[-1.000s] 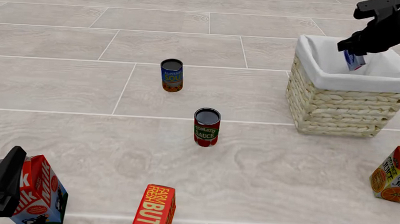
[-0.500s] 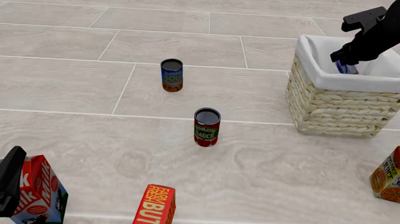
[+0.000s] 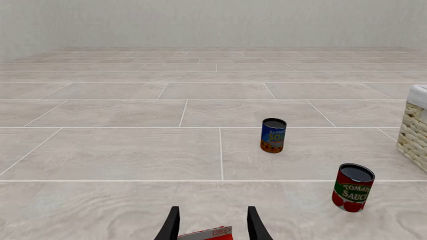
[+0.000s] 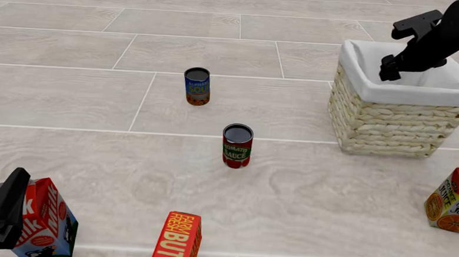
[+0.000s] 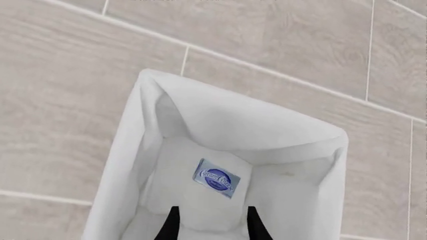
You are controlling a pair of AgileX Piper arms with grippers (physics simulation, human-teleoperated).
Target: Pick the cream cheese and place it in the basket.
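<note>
Bright, flat, even light in all three views — no visible source, no glare, and the pale tiled surface [image 4: 97, 98] reads uniformly lit right out to the edges. Shadows are faint: just a soft dark patch under the tomato sauce can [image 4: 237, 145] and mild shading inside the basket [image 5: 160, 105] lining folds. Everything is sharp near and far — clean render, no blur, noise or edge distortion.

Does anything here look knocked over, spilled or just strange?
Nothing stands out. The small pale blue-white cream cheese box lies flat on the white lining inside the woven wicker basket. Both cans and the cartons stand upright, and the red-orange butter box lies flat.
</note>
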